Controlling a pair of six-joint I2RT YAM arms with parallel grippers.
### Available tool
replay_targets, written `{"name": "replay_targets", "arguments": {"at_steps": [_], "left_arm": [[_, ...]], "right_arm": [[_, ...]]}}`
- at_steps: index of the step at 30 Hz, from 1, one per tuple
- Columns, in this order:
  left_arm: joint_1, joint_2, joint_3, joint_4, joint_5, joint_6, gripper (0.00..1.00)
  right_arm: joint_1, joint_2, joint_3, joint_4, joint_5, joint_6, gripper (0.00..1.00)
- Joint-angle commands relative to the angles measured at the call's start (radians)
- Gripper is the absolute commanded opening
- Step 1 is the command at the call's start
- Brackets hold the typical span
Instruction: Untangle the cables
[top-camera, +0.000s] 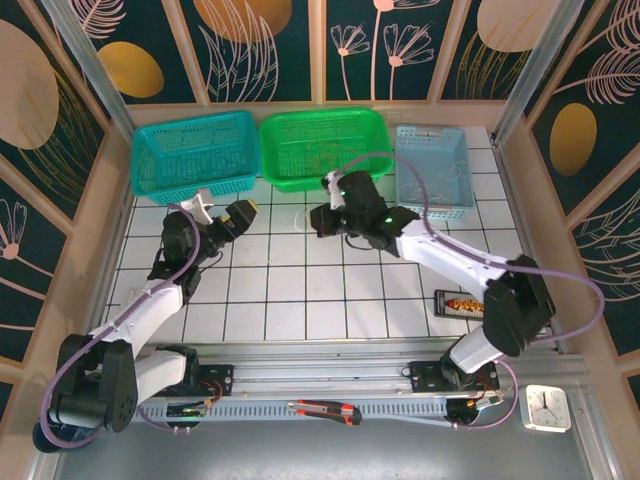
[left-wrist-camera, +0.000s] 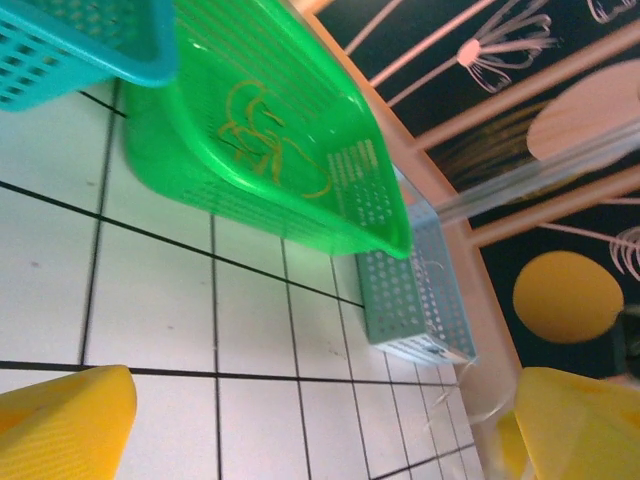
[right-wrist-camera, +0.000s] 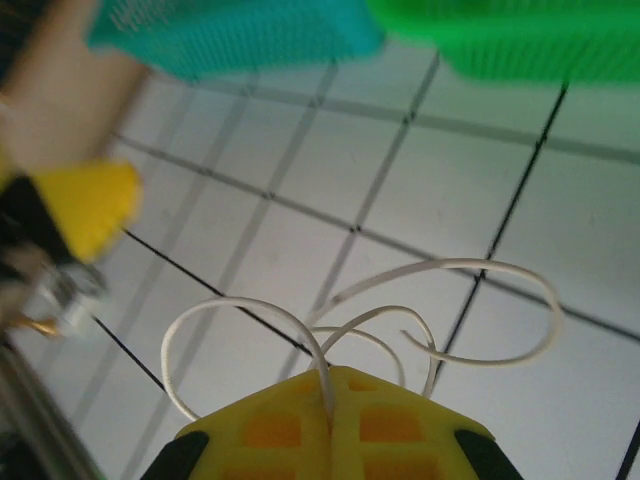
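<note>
In the right wrist view a thin white cable (right-wrist-camera: 470, 268) loops out over the white tiles, and my right gripper (right-wrist-camera: 330, 378) is shut on one strand of it. From above, that gripper (top-camera: 318, 219) hangs over the tiles in front of the green basket (top-camera: 283, 160), with a bit of the white cable (top-camera: 301, 221) at its tip. A yellow cable (left-wrist-camera: 262, 138) lies coiled inside the green basket (left-wrist-camera: 330, 225). My left gripper (top-camera: 241, 213) stands open a tile to the left, with nothing between its yellow fingers (left-wrist-camera: 62, 425).
A teal basket (top-camera: 150, 165) stands at the back left. A light blue basket (top-camera: 405, 190) at the back right holds thin white wires. A black packet (top-camera: 462, 303) lies near the right arm. A box cutter (top-camera: 322, 409) and a clock (top-camera: 547, 407) sit by the near edge.
</note>
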Motion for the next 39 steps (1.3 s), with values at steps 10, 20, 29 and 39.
{"name": "replay_targets", "arguments": {"at_steps": [10,20,29,39], "left_arm": [[-0.248,0.102,0.111,0.246,-0.043,-0.044,0.92],[-0.341,0.161,0.152,0.273,-0.07,-0.024,0.77],[-0.356,0.226,0.199,0.28,-0.074,-0.015,0.44],[-0.356,0.189,0.232,0.209,-0.137,0.039,0.0]], "right_arm": [[-0.033,-0.09,0.003,0.023,-0.054,0.065,0.0],[-0.035,-0.101,-0.016,0.034,-0.062,0.068,0.0],[-0.034,-0.129,-0.043,0.043,-0.073,0.076,0.0],[-0.181,-0.204,-0.169,0.051,-0.076,0.076,0.0]]}}
